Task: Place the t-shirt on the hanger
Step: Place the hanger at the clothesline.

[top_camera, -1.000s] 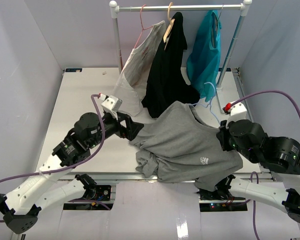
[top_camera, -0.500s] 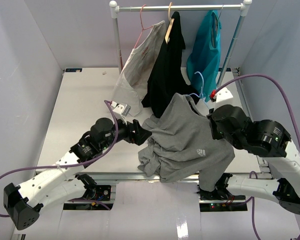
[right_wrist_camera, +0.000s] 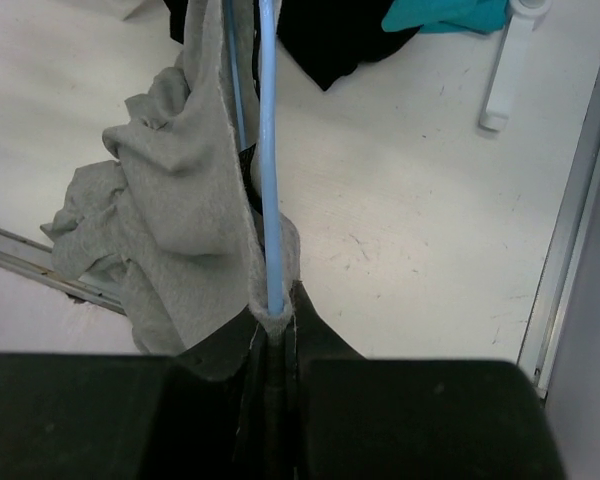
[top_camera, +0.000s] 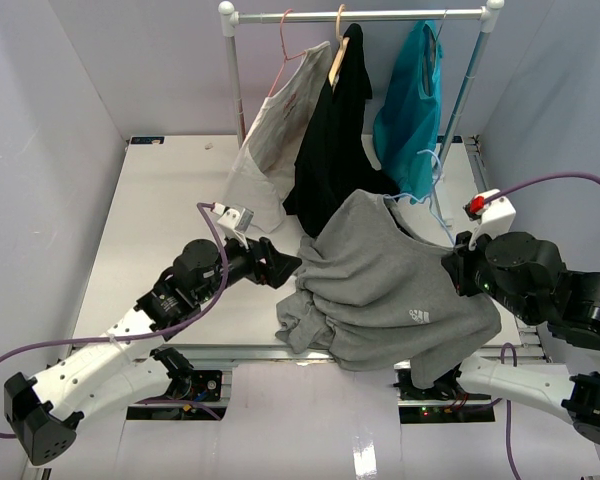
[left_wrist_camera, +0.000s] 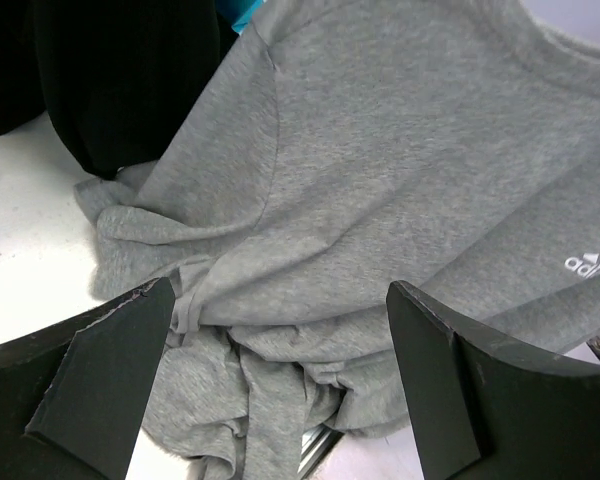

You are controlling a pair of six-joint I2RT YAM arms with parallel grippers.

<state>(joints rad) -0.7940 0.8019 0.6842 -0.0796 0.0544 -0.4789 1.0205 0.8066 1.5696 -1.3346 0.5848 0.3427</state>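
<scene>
**Desk:** What are the jaws doing?

**Operator:** On the right gripper [right_wrist_camera: 270, 322] I am seeing them closed tight, pinching the hanger [right_wrist_camera: 270, 150] by its blue wire together with a fold of the t-shirt [right_wrist_camera: 170, 200]. The left gripper [left_wrist_camera: 280, 345] is hanging wide open over the shirt's bunched hem, gripping nothing.

**Desk:** And around them?

**Operator:** The t-shirt is draping from that grip onto the white table [top_camera: 160, 200], crumpling at its near edge. Behind it, a black garment [top_camera: 330, 150], a white printed shirt [top_camera: 275, 130] and a teal garment [top_camera: 410, 100] are hanging from a white rail [top_camera: 380, 15] between lilac walls [top_camera: 40, 100].
</scene>
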